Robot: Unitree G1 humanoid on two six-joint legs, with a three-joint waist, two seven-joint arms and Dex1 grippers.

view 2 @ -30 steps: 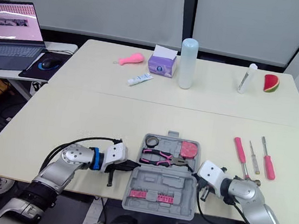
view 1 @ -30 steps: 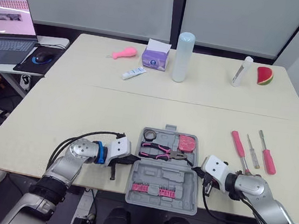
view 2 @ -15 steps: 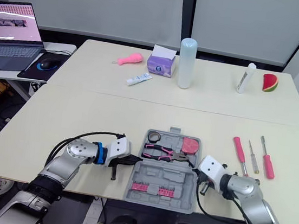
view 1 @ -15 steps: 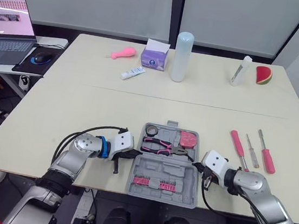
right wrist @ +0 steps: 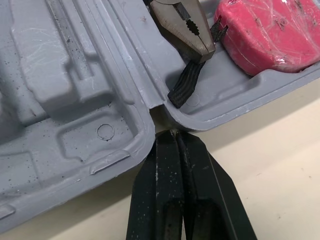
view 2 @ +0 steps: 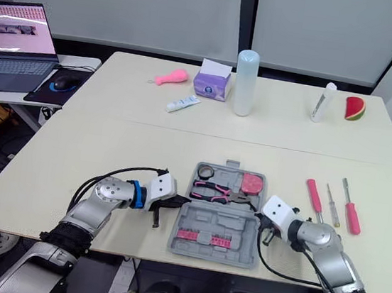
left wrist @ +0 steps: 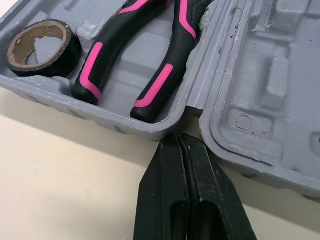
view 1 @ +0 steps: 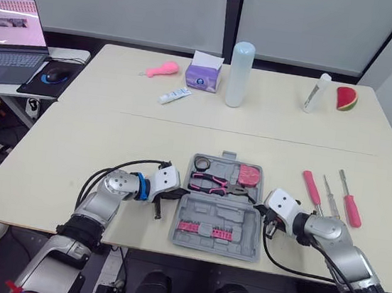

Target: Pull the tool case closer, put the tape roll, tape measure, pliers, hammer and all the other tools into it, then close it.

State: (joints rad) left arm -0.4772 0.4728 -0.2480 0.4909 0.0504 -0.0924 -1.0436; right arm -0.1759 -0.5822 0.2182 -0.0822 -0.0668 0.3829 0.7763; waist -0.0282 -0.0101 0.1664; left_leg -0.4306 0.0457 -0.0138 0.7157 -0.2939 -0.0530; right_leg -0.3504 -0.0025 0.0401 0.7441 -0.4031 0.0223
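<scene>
**A:** Our left pincer (left wrist: 179, 137) is pressed together, with its tip set in the hinge notch at the left end of the open grey plastic tool case (view 1: 225, 213).

**B:** Our right pincer (right wrist: 172, 132) is pressed together too, at the matching notch on the right end. The case lies flat near the front edge of the pale surface (view 1: 110, 143).

**A:** Its far half holds the black tape roll (left wrist: 50, 67), the black-and-pink pliers (left wrist: 156, 84) and the pink tape measure (right wrist: 270, 32).

**B:** 3 slim tools lie apart from the case on its right. The nearest is a pink-handled tool (view 1: 311, 188).

**A:** We judge that we're positioning the case by its 2 hinge ends. We should move both tips at 1 pace so it doesn't swivel.

**B:** We should also stay low against the surface, so that neither tip rides up over the rim or nudges the loose tools.
</scene>
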